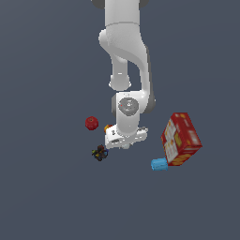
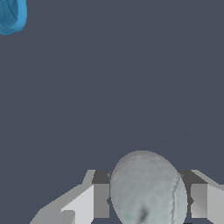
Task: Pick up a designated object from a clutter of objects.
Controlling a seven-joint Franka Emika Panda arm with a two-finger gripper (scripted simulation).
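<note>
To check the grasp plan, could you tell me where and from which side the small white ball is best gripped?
Grip the white ball across its widest middle, coming straight down: it is round and smooth, and the gripper fingers already flank it.

- Exterior view: high, looking down, well back, arm (image 1: 125, 70) central.
- Wrist view: close, looking past gripper (image 2: 148, 199).
- Shared: light blue cylinder (image 1: 159, 164) (image 2: 11, 15), floor (image 1: 47, 187).
</note>
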